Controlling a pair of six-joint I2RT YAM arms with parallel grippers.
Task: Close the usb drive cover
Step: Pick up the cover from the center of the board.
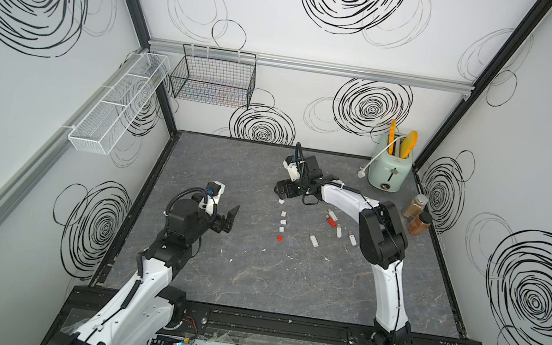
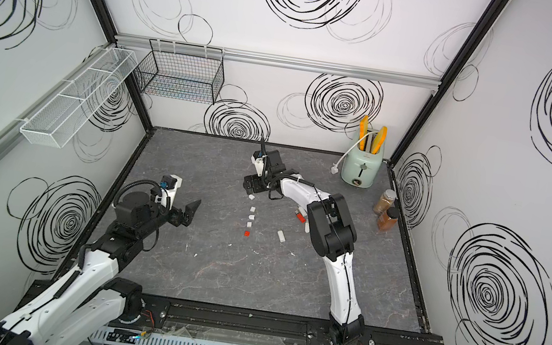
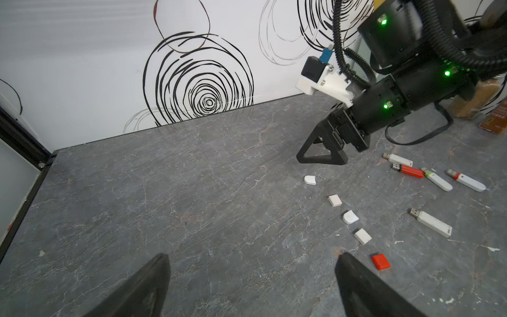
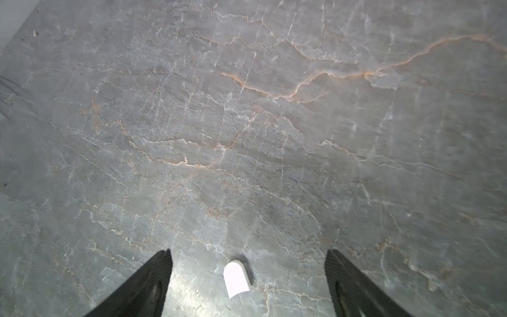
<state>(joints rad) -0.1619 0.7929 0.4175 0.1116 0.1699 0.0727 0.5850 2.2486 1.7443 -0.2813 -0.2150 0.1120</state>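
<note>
On the grey stone table, as both top views show, the right gripper reaches toward the centre with its jaws apart. A rounded white cap lies on the table at its fingertips. Four more loose caps run in a line from there toward the front, ending in a red cap. Five uncapped usb drives lie to the right of that line, apart from the caps. In a top view the right arm covers most of them. The left gripper hangs above the table left of the line, jaws wide, holding nothing. A toaster and two spice jars stand in the far right corner. A black wire basket and a white mesh basket hang on the walls.

Left wrist view: the left gripper stands wide open over bare table, with the red cap just beside one finger. The right gripper sits close by the rounded white cap without touching it. All five drives show bare metal plugs.

Right wrist view: the right gripper has its jaws spread. The rounded white cap lies flat between the fingers, touching neither.
</note>
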